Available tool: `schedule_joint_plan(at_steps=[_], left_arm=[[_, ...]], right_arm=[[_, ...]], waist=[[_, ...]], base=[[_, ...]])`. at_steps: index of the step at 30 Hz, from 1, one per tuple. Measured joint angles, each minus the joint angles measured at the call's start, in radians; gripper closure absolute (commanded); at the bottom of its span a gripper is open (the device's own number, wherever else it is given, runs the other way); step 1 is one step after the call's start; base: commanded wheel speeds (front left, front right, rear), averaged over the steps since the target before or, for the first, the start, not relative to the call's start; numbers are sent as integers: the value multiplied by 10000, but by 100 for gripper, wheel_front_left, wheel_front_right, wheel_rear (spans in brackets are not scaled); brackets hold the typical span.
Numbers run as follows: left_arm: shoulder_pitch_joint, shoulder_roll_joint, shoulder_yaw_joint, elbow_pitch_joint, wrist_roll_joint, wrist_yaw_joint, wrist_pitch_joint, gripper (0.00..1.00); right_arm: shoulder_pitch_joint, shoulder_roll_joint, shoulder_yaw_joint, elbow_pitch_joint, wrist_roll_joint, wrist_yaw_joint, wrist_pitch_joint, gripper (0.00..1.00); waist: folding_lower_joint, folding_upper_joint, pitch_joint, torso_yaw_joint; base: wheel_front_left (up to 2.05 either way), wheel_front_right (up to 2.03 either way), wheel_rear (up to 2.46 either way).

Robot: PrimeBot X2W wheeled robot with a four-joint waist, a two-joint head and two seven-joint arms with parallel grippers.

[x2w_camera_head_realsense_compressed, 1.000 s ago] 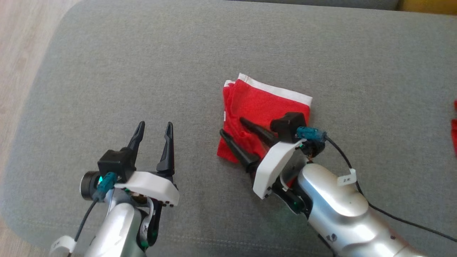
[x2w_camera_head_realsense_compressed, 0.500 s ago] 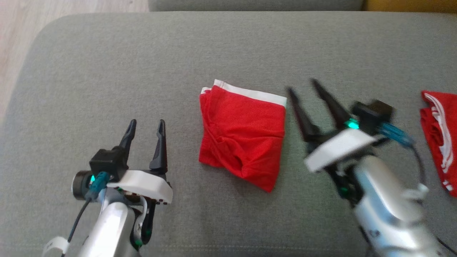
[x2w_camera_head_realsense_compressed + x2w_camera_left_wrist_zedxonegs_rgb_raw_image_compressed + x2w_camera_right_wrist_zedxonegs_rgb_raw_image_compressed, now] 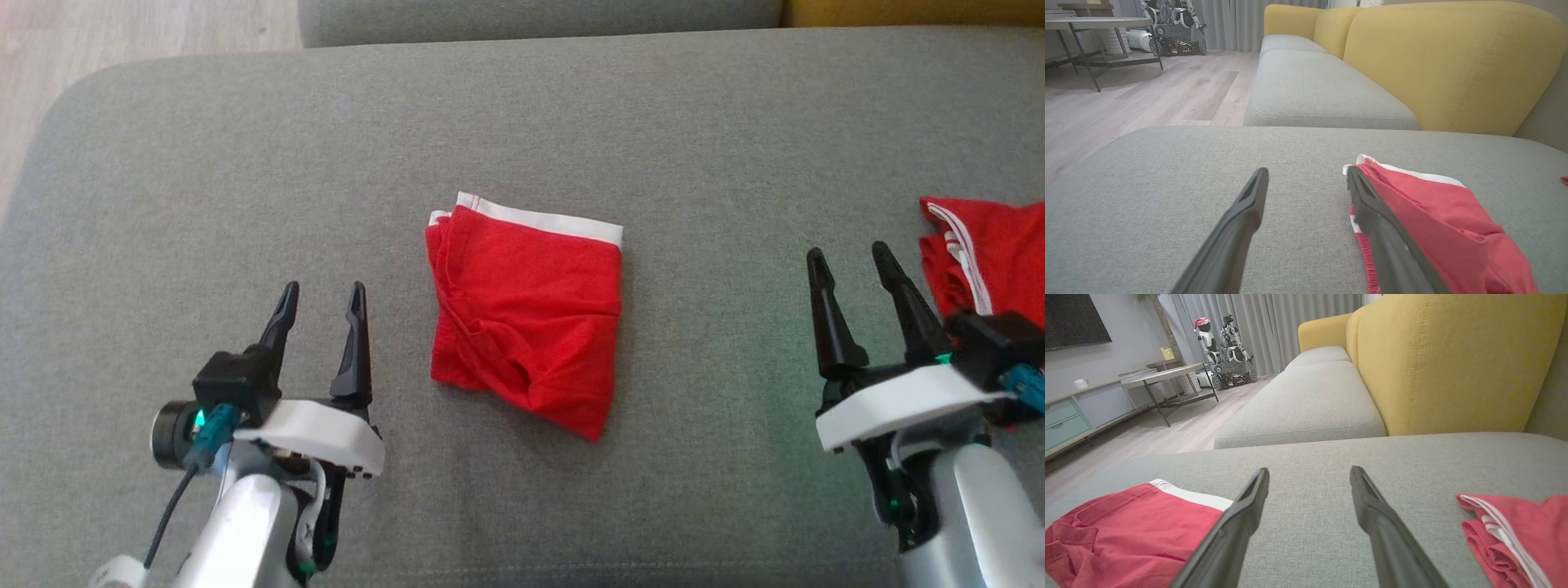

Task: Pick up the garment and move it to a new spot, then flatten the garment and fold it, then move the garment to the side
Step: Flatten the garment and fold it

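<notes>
The garment (image 3: 526, 310) is a red piece with a white band, folded into a rough square in the middle of the grey cushion (image 3: 245, 180). It also appears at the right in the left wrist view (image 3: 1437, 220) and at the lower left in the right wrist view (image 3: 1126, 539). My left gripper (image 3: 321, 296) stands open to the garment's left, apart from it. Well to its right, my right gripper (image 3: 851, 259) is open with nothing between its fingers.
A second red garment with white stripes (image 3: 984, 253) lies at the cushion's right edge, just beyond my right gripper. A yellow sofa back (image 3: 1453, 363) rises behind. Wooden floor (image 3: 122, 33) lies past the cushion's left edge, with a table (image 3: 1163, 375) farther off.
My right gripper opened, left the garment and swung away to the right. The camera shifted, bringing the second red garment into view. The left gripper stayed put.
</notes>
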Motion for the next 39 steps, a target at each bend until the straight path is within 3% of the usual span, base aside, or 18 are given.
schedule_joint_plan(at_steps=[18,19,20,21,25,33,39], left_arm=[[78,130,-109,-123,0,148,88,0],[78,130,-115,-123,-2,148,88,0],[77,130,-119,-123,-2,148,88,0],[77,130,-127,-123,-2,146,88,0],[71,128,-174,-117,-77,140,86,0],[13,123,-291,-79,-102,136,86,0],[-256,59,-439,-4,-102,52,73,0]], right_arm=[[515,249,-395,-999,-456,0,633,0],[499,251,-399,-989,-500,0,631,19],[471,267,-383,-959,-499,0,631,78],[443,286,-336,-859,-499,0,631,100],[225,355,359,-75,-485,0,616,100],[-1313,554,3484,2077,121,0,407,100],[-2442,564,4861,4000,903,0,-109,100]], waist=[[0,0,-25,29],[0,0,-12,51],[0,0,0,75],[0,0,10,102],[0,0,54,274],[0,0,181,732],[0,0,345,1156]], base=[[0,0,0],[0,0,0],[0,0,0],[0,0,0],[0,0,0],[0,0,0],[0,0,0]])
